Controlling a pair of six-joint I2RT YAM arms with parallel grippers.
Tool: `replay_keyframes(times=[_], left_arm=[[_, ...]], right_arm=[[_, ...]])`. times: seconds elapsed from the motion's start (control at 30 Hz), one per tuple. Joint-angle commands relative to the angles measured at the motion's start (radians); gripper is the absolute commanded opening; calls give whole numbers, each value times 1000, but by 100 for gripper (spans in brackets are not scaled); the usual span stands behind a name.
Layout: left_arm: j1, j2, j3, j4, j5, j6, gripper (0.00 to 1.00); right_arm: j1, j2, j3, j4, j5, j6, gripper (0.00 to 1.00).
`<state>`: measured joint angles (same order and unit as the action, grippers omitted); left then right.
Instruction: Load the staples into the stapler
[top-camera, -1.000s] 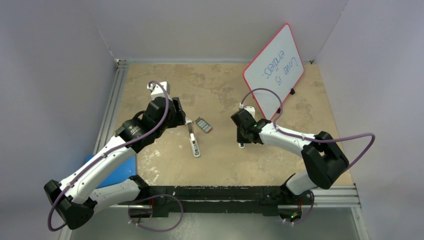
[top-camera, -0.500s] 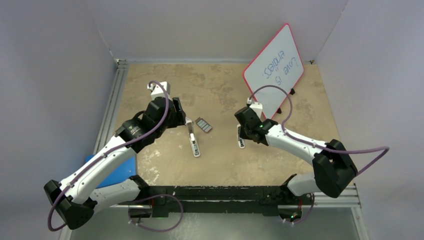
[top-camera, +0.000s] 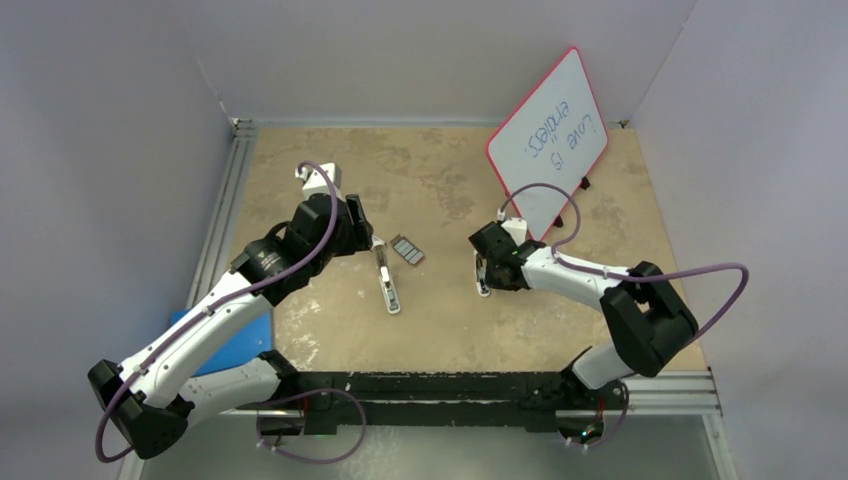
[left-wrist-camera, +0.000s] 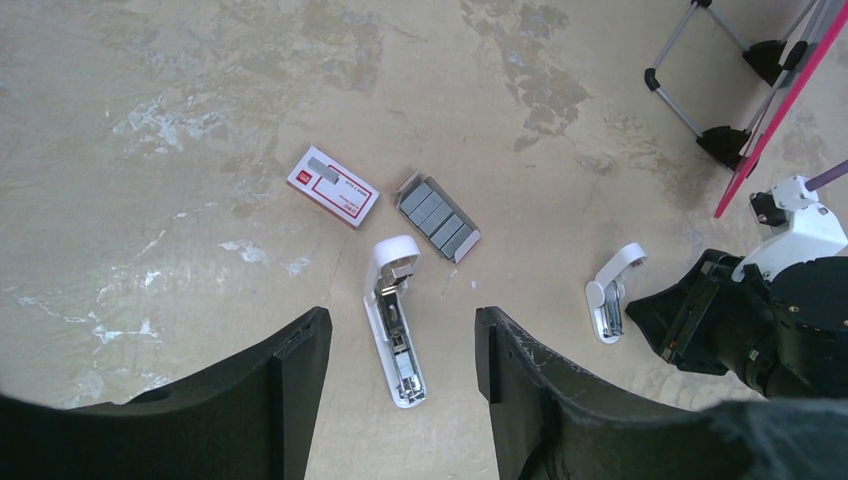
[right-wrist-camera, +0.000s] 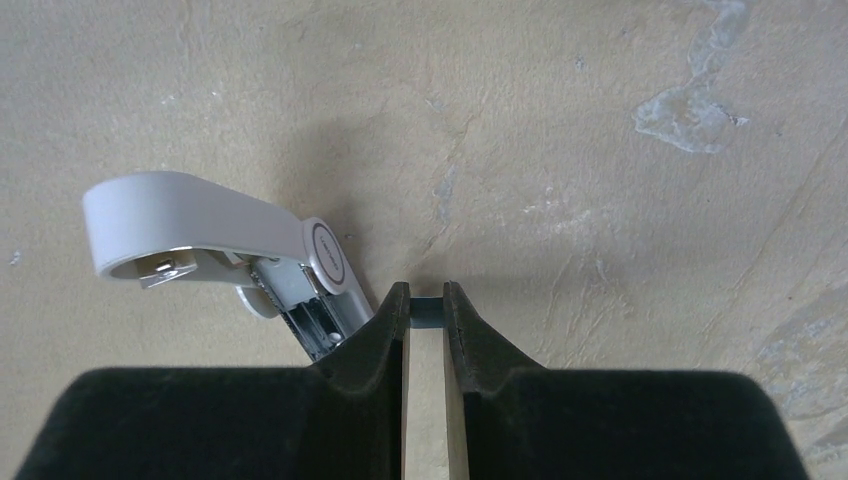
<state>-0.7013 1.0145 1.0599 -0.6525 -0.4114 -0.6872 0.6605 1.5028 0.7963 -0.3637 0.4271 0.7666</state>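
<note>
Tan table: a whiteboard stands at the far right.

Left gripper: jaws wide apart and empty, hovering above the stapler.

Right gripper: jaws closed on a small grey piece. A short white piece lies just to their left.

Stapler: lies left of centre, running near to far, metal channel exposed.

Staples: grey strips in a tray just beyond the stapler's far end. The red-and-white sleeve lies just left of them, not touching.
</note>
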Motion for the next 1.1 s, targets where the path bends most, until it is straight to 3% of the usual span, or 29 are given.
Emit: replay_keyframes(times=[0.0,0.8,1.07], left_arm=[[2,-8,-1,40,4,14,54],[1,-4,-3,42,0,14,54],[1,-3,-3,43,2,13,54]], right_arm=[[-1,3,-2,23,-15,-14,14],[2,-40,-32,89,-106,-72,14],[4,-84,20,-25,79,16,13]])
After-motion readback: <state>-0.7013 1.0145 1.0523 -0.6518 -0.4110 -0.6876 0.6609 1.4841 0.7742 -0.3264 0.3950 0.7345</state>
